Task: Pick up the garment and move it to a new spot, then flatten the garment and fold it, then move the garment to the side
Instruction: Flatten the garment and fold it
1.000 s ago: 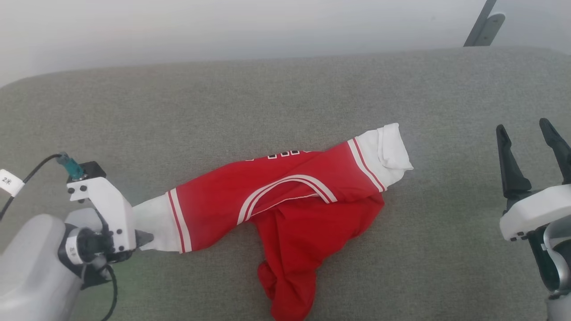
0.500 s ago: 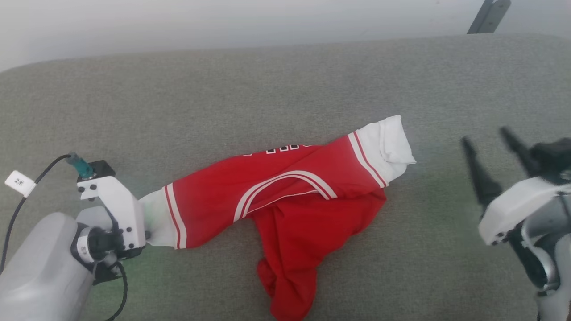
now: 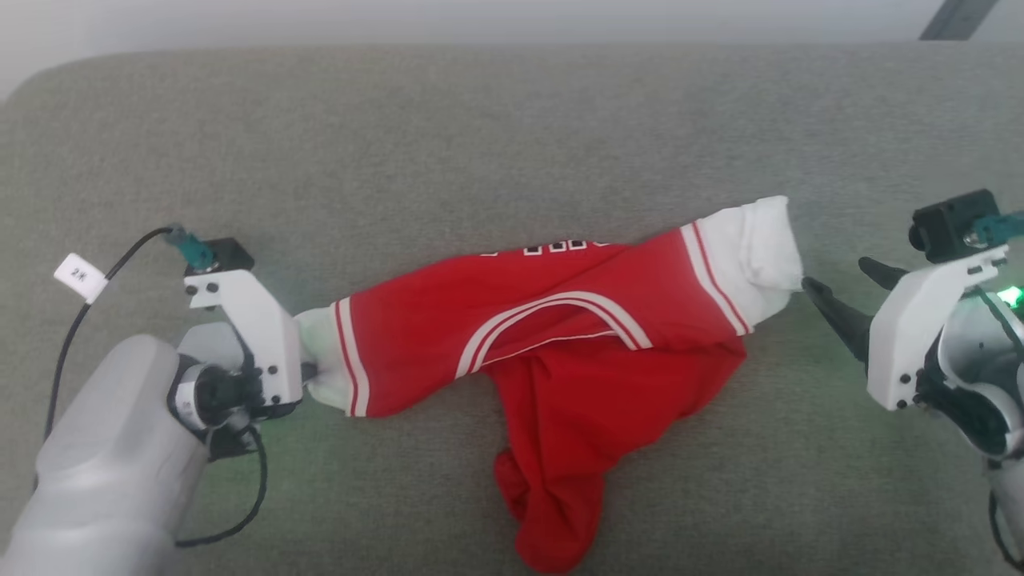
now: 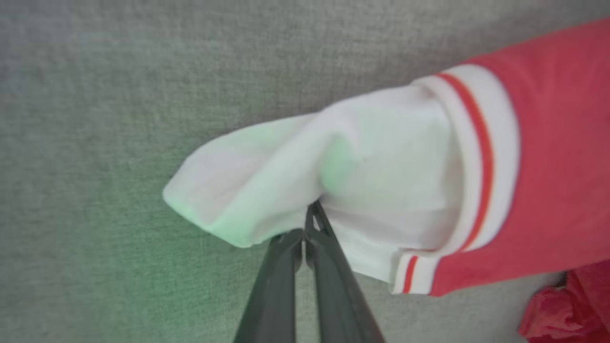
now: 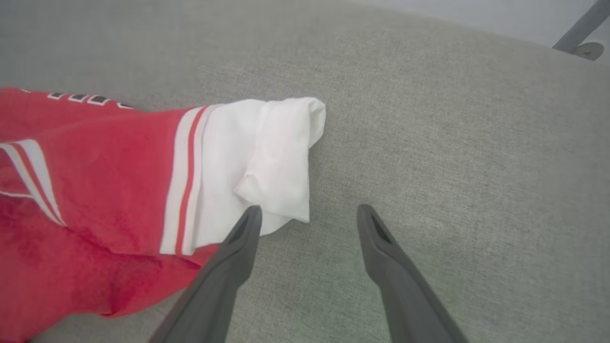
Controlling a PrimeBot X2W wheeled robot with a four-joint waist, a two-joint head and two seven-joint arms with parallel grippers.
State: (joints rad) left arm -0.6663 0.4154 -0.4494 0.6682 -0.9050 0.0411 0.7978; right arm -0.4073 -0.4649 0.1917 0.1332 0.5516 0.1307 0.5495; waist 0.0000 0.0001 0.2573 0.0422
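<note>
The garment (image 3: 560,320), a red jersey with white ends and striped trim, lies crumpled across a grey cushion. A red fold hangs toward the near edge. My left gripper (image 3: 308,372) is shut on the white left end. In the left wrist view the two fingers (image 4: 307,224) pinch the white cloth (image 4: 381,162). My right gripper (image 3: 836,276) stands open at the white right end. In the right wrist view its left fingertip (image 5: 250,219) lies against the corner of the white cloth (image 5: 267,152), and the other finger is over bare cushion.
The grey fabric surface (image 3: 480,144) stretches around the garment, with its far edge near the top of the head view. A dark metal leg (image 3: 956,18) stands beyond the far right corner. A black cable with a white tag (image 3: 80,276) loops from my left wrist.
My left gripper has shut on the white left end. My right gripper has swung in leftward to the white right end, still open. The head camera has shifted too.
</note>
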